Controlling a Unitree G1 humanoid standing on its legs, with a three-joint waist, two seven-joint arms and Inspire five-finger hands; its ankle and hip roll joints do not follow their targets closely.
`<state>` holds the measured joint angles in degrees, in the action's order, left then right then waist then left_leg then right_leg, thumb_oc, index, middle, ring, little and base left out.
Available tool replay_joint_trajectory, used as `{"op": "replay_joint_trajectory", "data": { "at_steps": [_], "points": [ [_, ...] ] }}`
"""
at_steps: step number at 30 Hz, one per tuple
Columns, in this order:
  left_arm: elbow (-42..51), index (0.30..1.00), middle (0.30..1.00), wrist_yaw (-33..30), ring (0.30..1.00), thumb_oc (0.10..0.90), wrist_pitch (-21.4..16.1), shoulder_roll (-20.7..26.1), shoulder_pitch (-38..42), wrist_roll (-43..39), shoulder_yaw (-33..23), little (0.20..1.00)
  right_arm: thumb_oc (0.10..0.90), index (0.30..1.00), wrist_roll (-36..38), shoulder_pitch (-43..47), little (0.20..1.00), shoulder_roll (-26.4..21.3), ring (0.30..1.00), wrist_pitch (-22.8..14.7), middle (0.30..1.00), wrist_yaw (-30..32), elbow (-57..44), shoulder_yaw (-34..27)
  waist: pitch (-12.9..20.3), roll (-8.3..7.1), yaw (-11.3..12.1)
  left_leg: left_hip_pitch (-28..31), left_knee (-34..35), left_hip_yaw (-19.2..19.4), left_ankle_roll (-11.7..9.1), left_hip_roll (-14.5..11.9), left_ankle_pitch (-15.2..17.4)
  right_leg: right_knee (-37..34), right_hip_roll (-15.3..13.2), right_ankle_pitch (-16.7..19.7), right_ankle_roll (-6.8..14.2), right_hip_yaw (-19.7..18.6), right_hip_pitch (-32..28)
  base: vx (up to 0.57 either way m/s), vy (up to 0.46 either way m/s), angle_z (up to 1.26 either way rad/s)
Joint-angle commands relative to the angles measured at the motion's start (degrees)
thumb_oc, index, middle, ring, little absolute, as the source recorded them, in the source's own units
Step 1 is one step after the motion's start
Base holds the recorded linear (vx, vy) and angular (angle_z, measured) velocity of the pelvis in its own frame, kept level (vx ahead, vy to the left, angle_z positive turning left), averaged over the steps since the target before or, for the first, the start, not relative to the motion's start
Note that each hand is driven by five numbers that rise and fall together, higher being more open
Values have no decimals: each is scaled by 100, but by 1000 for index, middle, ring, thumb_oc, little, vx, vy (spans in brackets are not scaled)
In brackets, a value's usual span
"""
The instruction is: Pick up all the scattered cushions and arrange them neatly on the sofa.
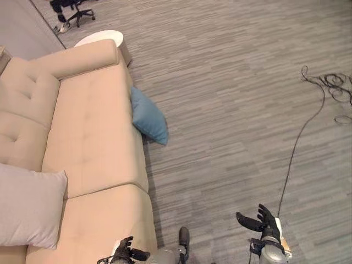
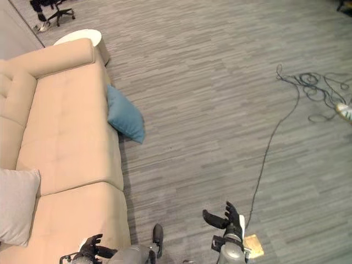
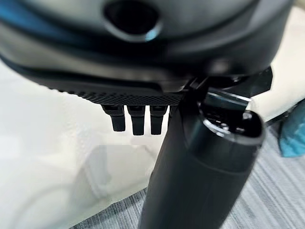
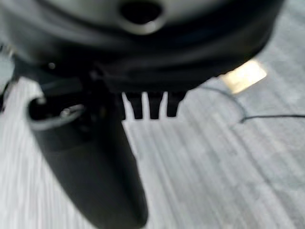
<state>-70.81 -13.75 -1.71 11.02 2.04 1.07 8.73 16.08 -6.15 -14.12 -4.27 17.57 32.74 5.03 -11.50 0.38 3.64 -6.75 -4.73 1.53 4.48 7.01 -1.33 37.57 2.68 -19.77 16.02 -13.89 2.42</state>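
A blue cushion lies on the grey carpet, leaning against the front of the beige sofa near its far end. A pale grey cushion rests on the sofa's near seat, against the backrest. My left hand hovers low over the sofa's near front corner, fingers relaxed and holding nothing; the left wrist view shows its thumb over the sofa's edge. My right hand is out over the carpet, well right of the sofa, fingers spread and empty.
A round white side table stands behind the sofa's far arm. An office chair is farther back. A shoe shows at the right edge. Wide grey carpet stretches right of the sofa.
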Motion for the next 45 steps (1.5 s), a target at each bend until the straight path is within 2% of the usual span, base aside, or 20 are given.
{"op": "replay_joint_trajectory", "data": {
  "at_steps": [1, 2, 4, 5, 6, 7, 9, 10, 13, 17, 19, 21, 24, 25, 27, 30, 34, 35, 39, 45],
  "points": [
    [72, 900, 900, -24, 900, 800, -93, 58, -91, 139, 197, 900, 800, 900, -383, 286, 900, -377, 900, -306, 900, -117, -732, -393, 341, 436, 31, -150, 124, -48, -298, -545, 25, 249, 659, 2182, -102, 1229, 112, 354, 74, 7],
    [171, 900, 900, -33, 900, 800, -107, 78, -67, 136, 253, 900, 800, 900, -390, 293, 900, -382, 900, -301, 900, -147, -768, -388, 257, 562, -87, 91, 201, -124, -267, -576, 63, 632, 616, 1940, -102, 1416, 557, 348, 157, 33],
    [294, 900, 900, -14, 900, 800, -133, 64, -24, 166, 346, 900, 800, 900, -326, 238, 900, -371, 900, -303, 900, -189, -865, -378, 157, 660, -264, 321, 196, -302, -258, -482, 129, 66, 476, 1632, -197, 1413, 839, 336, 114, 66],
    [323, 900, 900, -16, 900, 800, -145, 52, 11, 199, 385, 900, 800, 900, -329, 224, 900, -397, 900, -307, 900, -193, -893, -380, 99, 692, -363, 426, 164, -400, -290, -461, 189, -250, 360, 1351, -448, 1451, 1013, 425, -22, 77],
    [292, 900, 900, 33, 900, 800, -132, 38, 55, 346, 463, 900, 800, 900, -303, 166, 900, -441, 900, -281, 900, -226, -906, -387, 134, 665, -407, 509, 107, -446, -373, -437, 332, -1237, 102, 1058, -853, 1479, 926, 420, -79, 70],
    [243, 900, 900, 59, 900, 800, -125, 14, 51, 395, 469, 900, 800, 900, -308, 124, 900, -468, 900, -284, 900, -234, -909, -378, 151, 652, -418, 582, 91, -464, -405, -424, 439, -1624, -27, 1098, -955, 1478, 903, 411, -108, 61],
    [116, 900, 900, 55, 900, 800, -106, -48, 52, 510, 460, 900, 800, 900, -384, 145, 900, -539, 900, -269, 900, -248, -902, -344, 172, 728, -417, 731, 50, -460, -511, -523, 660, -2120, -444, 1324, -923, 1574, 1010, 264, -104, 26],
    [113, 900, 900, 53, 900, 800, -107, -55, 52, 511, 460, 900, 800, 900, -384, 144, 900, -544, 900, -269, 900, -248, -901, -344, 164, 739, -422, 743, 43, -465, -512, -529, 679, -2115, -439, 1311, -923, 1581, 995, 278, -186, -6],
    [-95, 900, 900, 46, 900, 800, -52, -52, 1, 712, 469, 900, 800, 900, -427, 178, 900, -521, 900, -252, 900, -269, -865, -325, 145, 824, -499, 1017, -9, -685, -682, -779, 1010, -2414, -1200, 1667, -721, 1423, 1245, 318, -279, 2],
    [-310, 900, 900, 34, 900, 800, -43, -9, -138, 928, 388, 900, 800, 900, -505, 174, 900, -528, 900, -220, 900, -303, -842, -348, 196, 794, -586, 1312, -90, -877, -868, -1003, 1294, -2764, -1539, 1956, -524, 924, 1302, 354, -342, 35],
    [-336, 900, 900, 28, 900, 800, -47, 33, -201, 980, 330, 900, 800, 900, -472, 107, 900, -515, 900, -214, 900, -324, -904, -396, 272, 722, -613, 1386, -202, -918, -955, -1132, 1321, -2946, -1427, 1969, -486, 809, 1143, 316, -402, -10],
    [-307, 900, 900, -32, 900, 800, -80, 21, -219, 870, 251, 900, 800, 900, -424, 87, 900, -615, 900, -243, 900, -341, -937, -451, 261, 732, -656, 1220, -592, -910, -1103, -1395, 1021, -2903, -1228, 1948, -521, 808, 1107, 174, -409, 4],
    [-21, 900, 900, -66, 900, 800, -197, 96, -135, 616, 217, 900, 800, 900, -333, -58, 900, -768, 900, -270, 900, -375, -1075, -576, 7, 682, -681, 365, -2192, -910, -1121, -1884, -112, -2789, -912, 1710, -882, 927, 882, 78, -460, 0],
    [-20, 900, 900, -65, 900, 800, -196, 99, -133, 615, 215, 900, 800, 900, -333, -55, 900, -766, 900, -269, 900, -375, -1075, -575, 26, 671, -697, 332, -2183, -928, -1123, -1867, -139, -2803, -929, 1729, -883, 939, 901, -31, -379, 20],
    [250, 900, 900, -124, 900, 800, -220, 130, -61, 391, 241, 900, 800, 900, -216, -78, 900, -831, 900, -314, 900, -293, -1127, -587, -236, 546, -661, -213, -3285, -746, -837, -1847, -201, -2854, -850, 1646, -1142, 1026, 697, 16, -420, 36],
    [490, 900, 900, -163, 900, 800, -236, 116, 45, 200, 297, 900, 800, 900, -143, 34, 900, -853, 900, -308, 900, -145, -1021, -598, -395, 546, -639, -718, -3545, -104, -849, -2013, -277, -2970, -712, 1509, -1319, 1148, 439, 158, -393, 21],
    [600, 900, 900, -160, 900, 800, -254, 57, 107, 240, 449, 900, 800, 900, -99, 142, 900, -834, 900, -354, 900, -91, -931, -591, -450, 669, -551, -1041, -2803, 217, -918, -1749, -97, -3161, -584, 1401, -1335, 1221, 149, 243, -125, 24],
    [460, 900, 900, -128, 900, 800, -232, 9, 102, 311, 525, 900, 800, 900, -81, 175, 900, -808, 900, -362, 900, -105, -904, -559, -453, 774, -449, -1103, -2042, 310, -935, -1557, -40, -3255, -466, 1319, -1303, 1232, -55, 304, -70, 23],
    [112, 900, 900, -39, 900, 800, -169, -44, 40, 359, 436, 900, 800, 900, -39, 94, 900, -706, 900, -357, 900, -219, -913, -421, -404, 918, -221, -1193, -774, 427, -982, -1238, -317, -3338, -148, 1159, -1321, 1206, -449, 360, -84, -21],
    [-60, 900, 900, 121, 900, 800, -124, 7, -292, 303, 73, 900, 800, 900, -22, -18, 900, -572, 900, -254, 900, -358, -790, -306, -263, 890, 155, -1394, -56, 1037, -835, -923, -325, -3466, 243, 810, -1354, 860, -1186, 483, -58, -41]
  ]
}}
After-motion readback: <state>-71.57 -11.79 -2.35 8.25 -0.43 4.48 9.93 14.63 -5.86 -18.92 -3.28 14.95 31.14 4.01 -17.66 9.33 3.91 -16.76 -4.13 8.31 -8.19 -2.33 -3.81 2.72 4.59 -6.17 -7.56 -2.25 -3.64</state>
